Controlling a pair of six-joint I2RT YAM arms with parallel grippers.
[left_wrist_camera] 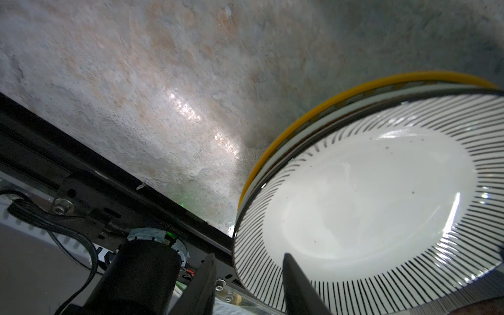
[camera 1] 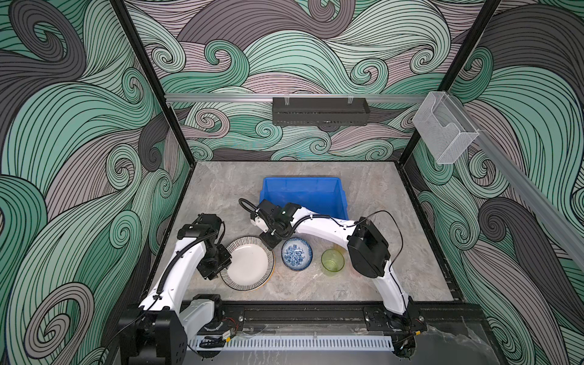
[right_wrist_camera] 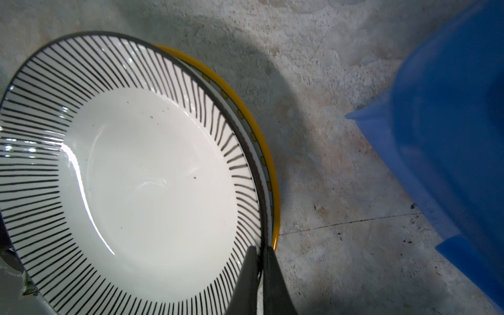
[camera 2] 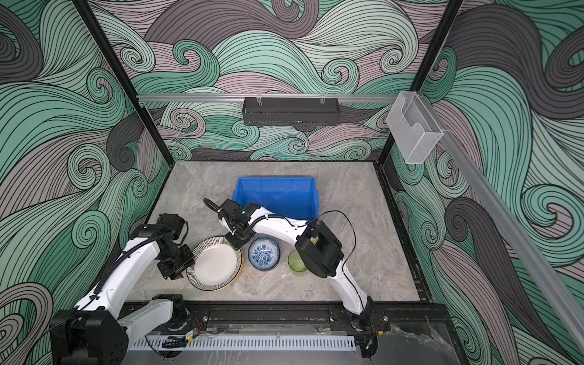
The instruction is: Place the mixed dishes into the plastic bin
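Currently, we are at the grasp step for the striped plate (camera 1: 249,262), which lies on top of a stack at the near-left of the table (camera 1: 221,189). A pale plate with a brown rim lies directly under it, and a yellow-rimmed plate below that. The right gripper (right_wrist_camera: 260,249) reaches across the middle, and its jaws are pressed together on the striped plate's rim on the side nearest the blue bin (camera 1: 300,180). The left gripper (left_wrist_camera: 248,256) sits at the opposite rim. Its jaws are spread, with one finger over the plate's inside and one outside, not yet pinching.

The bin stands at the far middle of the table, apart from the stack, and we see no dish in the part of it that shows. The blue-floral bowl (camera 1: 297,254) and the green cup (camera 1: 332,262) stand just right of the stack, not in the bin.

For the next move, we judge the following necessary:
- Close the left jaws on the rim so both sides are held.
- Lift level, so that the plate beneath is not dragged along.
- Carry the plate over the near bin wall, clearing the bowl.
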